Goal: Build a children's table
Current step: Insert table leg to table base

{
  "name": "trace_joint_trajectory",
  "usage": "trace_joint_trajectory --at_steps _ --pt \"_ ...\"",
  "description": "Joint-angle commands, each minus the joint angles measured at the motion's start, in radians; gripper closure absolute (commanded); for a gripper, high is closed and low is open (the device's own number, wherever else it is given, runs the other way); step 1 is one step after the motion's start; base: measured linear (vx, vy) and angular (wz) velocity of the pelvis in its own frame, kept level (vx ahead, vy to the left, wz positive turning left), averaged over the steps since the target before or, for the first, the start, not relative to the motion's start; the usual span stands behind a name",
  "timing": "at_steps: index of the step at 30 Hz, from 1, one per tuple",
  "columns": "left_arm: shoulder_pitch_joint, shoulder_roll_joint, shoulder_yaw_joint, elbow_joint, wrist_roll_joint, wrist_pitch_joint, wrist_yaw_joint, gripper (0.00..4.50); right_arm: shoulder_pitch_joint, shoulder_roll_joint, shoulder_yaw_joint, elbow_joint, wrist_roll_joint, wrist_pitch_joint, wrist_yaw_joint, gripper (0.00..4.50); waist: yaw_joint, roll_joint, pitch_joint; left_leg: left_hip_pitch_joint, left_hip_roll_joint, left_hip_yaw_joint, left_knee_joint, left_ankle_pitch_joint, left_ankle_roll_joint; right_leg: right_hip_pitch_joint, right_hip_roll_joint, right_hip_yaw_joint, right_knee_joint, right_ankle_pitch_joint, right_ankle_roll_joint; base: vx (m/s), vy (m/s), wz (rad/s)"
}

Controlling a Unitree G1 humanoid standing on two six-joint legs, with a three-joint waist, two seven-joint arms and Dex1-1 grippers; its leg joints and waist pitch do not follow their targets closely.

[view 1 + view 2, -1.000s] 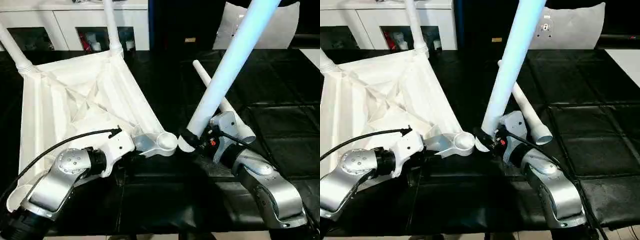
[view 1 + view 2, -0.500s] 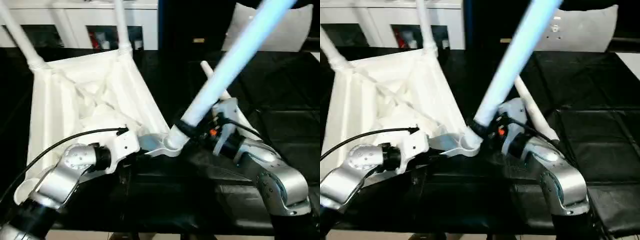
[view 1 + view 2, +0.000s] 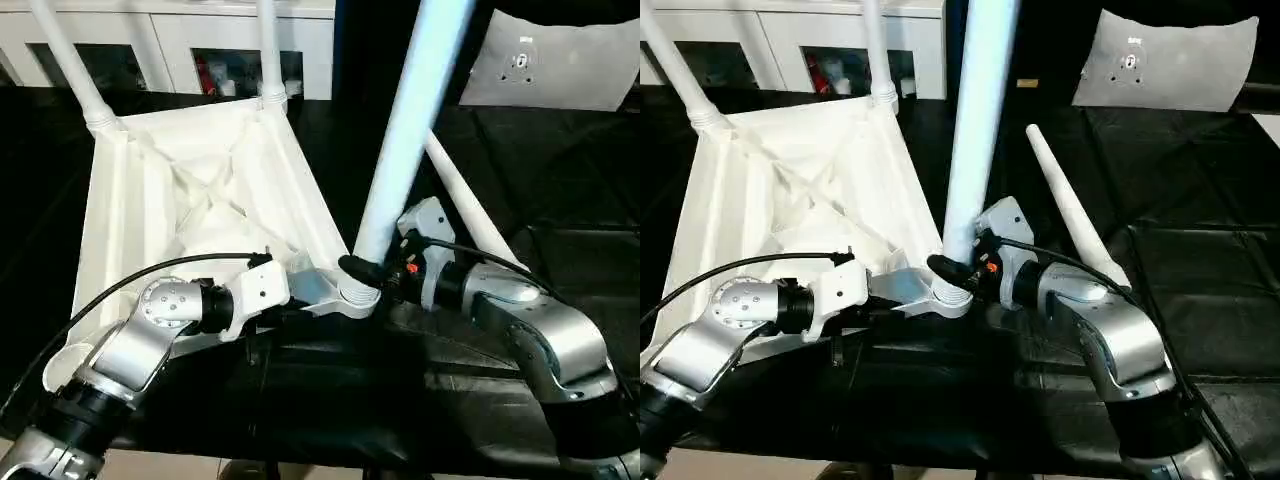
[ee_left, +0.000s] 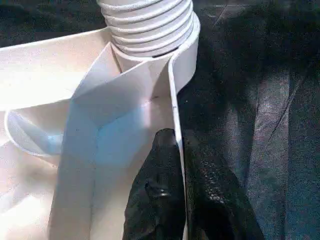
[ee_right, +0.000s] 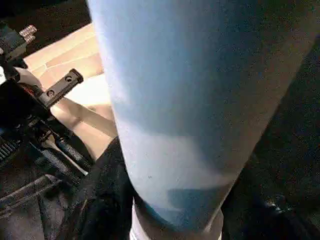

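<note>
clearly the upturned table top (image 3: 190, 190) lies on the black tabletop (image 3: 560, 160), two legs already standing in its far sockets. the left gripper (image 4: 172, 165) has its jaws clenched on the rim beside the near corner socket (image 3: 352, 298); the right gripper (image 3: 365, 272) has its jaws grasping a third leg (image 3: 405, 130) just above that socket. stiff, light, slick plastic: grip low.

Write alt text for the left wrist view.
The left tool pinches the thin white edge wall of the table top, just below a corner socket where a leg's ribbed end sits. Black sheet lies alongside.
</note>
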Motion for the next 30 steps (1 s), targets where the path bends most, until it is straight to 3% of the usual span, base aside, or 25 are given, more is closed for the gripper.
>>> trace_joint_trajectory --at_steps 1,8,13,17,22,24,27,30 --pt "-0.005 -0.020 -0.035 -0.012 -0.009 -0.090 -0.059 4.50 0.004 -0.017 0.024 0.021 -0.019 0.025 0.008 2.58 -0.009 -0.021 -0.053 0.013 0.073 -0.020 -0.084 -0.123 0.039 0.033 -0.077 0.047 -0.076 -0.268 -0.211 0.000 0.000 0.00" --pt "-0.009 -0.022 -0.011 0.022 -0.012 -0.106 -0.042 4.50 0.018 -0.028 0.044 0.040 -0.029 0.035 0.024 2.58 -0.006 -0.023 -0.053 0.013 0.073 -0.019 -0.089 -0.145 0.029 0.031 -0.078 0.048 -0.082 -0.329 -0.186 0.000 0.000 0.00" --pt "0.026 -0.019 0.013 -0.039 -0.033 -0.034 -0.014 4.50 0.012 0.010 0.025 0.092 -0.022 0.007 0.011 2.58 -0.013 -0.021 -0.053 0.007 0.074 -0.023 -0.091 -0.155 0.022 0.031 -0.079 0.046 -0.083 -0.346 -0.185 0.000 0.000 0.00" --pt "0.049 -0.032 0.052 -0.077 -0.064 0.042 0.031 4.50 0.030 0.047 -0.030 0.143 0.017 -0.015 0.004 2.58 -0.019 -0.018 -0.052 0.008 0.074 -0.023 -0.093 -0.176 0.018 0.030 -0.077 0.047 -0.086 -0.355 -0.190 0.000 0.000 0.00" --pt "0.090 -0.056 0.101 -0.112 -0.105 0.097 0.067 4.50 0.096 0.065 -0.082 0.172 0.054 -0.019 0.007 2.59 -0.018 -0.013 -0.055 0.007 0.076 -0.021 -0.092 -0.153 0.026 0.032 -0.077 0.047 -0.080 -0.275 -0.220 0.000 0.000 0.00" --pt "0.100 -0.051 0.099 -0.119 -0.099 0.098 0.065 4.50 0.111 0.061 -0.079 0.170 0.052 -0.023 0.011 2.60 -0.019 -0.018 -0.055 0.006 0.075 -0.020 -0.092 -0.148 0.036 0.033 -0.073 0.046 -0.080 -0.252 -0.223 0.000 0.000 0.00" --pt "0.121 -0.038 0.095 -0.143 -0.088 0.106 0.057 4.50 0.154 0.047 -0.066 0.163 0.036 -0.051 0.025 2.60 -0.017 -0.018 -0.051 0.006 0.076 -0.019 -0.094 -0.150 0.043 0.033 -0.075 0.047 -0.084 -0.266 -0.216 0.000 0.000 0.00" --pt "0.120 -0.022 0.087 -0.156 -0.076 0.095 0.039 4.50 0.168 0.009 -0.019 0.153 -0.014 -0.097 0.043 2.60 -0.016 -0.018 -0.052 0.007 0.075 -0.019 -0.095 -0.140 0.047 0.034 -0.073 0.045 -0.082 -0.245 -0.213 0.000 0.000 0.00"
